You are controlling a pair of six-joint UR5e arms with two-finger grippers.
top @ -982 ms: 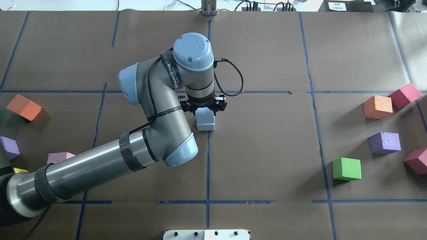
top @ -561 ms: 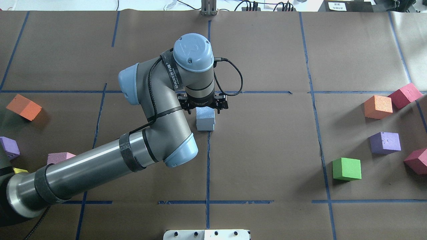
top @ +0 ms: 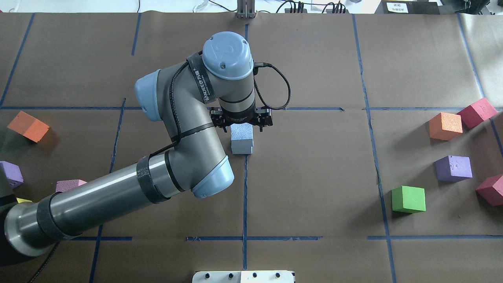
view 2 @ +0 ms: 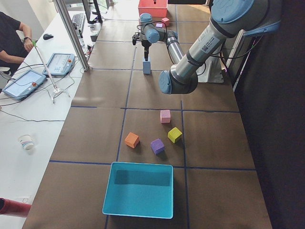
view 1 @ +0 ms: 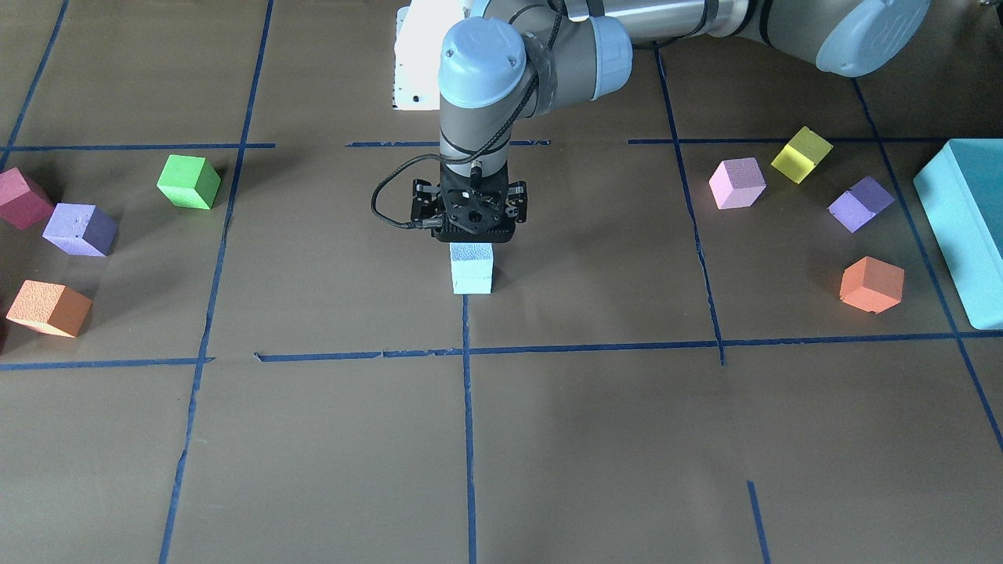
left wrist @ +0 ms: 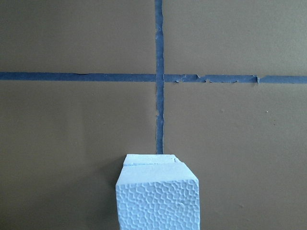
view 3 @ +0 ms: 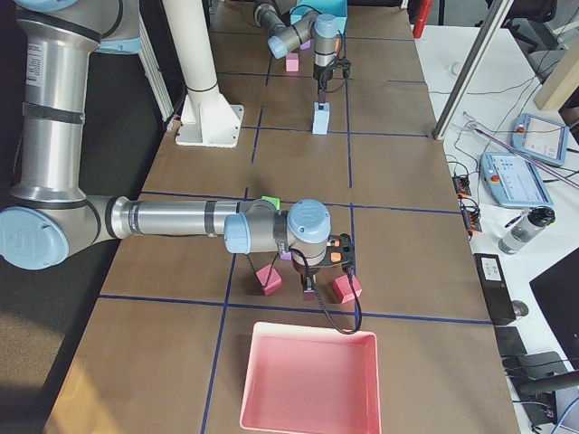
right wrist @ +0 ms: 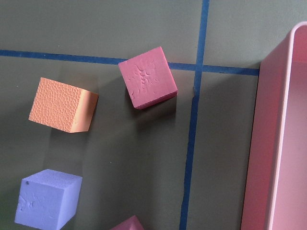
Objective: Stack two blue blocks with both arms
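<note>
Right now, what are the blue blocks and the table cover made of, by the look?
Blue blocks: probably foam, matte; the faces show a pebbled, cell-like grain. Table cover: looks like brown paper, matte, laid in sheets with visible seams, marked off with blue tape.

Brown-papered counter (top: 314, 177), ruled into squares with blue tape (top: 245, 196).
At the middle, two blue blocks (view 1: 472, 270) stand stacked, the lower one on a tape line. Toward the robot's right lie an orange cube (top: 445, 125), a crimson cube (top: 476, 112) just beside it, a purple cube (top: 454, 168), a green cube (top: 408, 199) and a second crimson cube (top: 491, 190), with a pink tray (view 3: 308, 384) at that end. Toward its left lie a pink cube (view 1: 737, 183), a yellow cube (view 1: 801, 154), a second purple cube (view 1: 860, 204) and a second orange cube (view 1: 871, 283), near a teal box (view 1: 960, 227).
</note>
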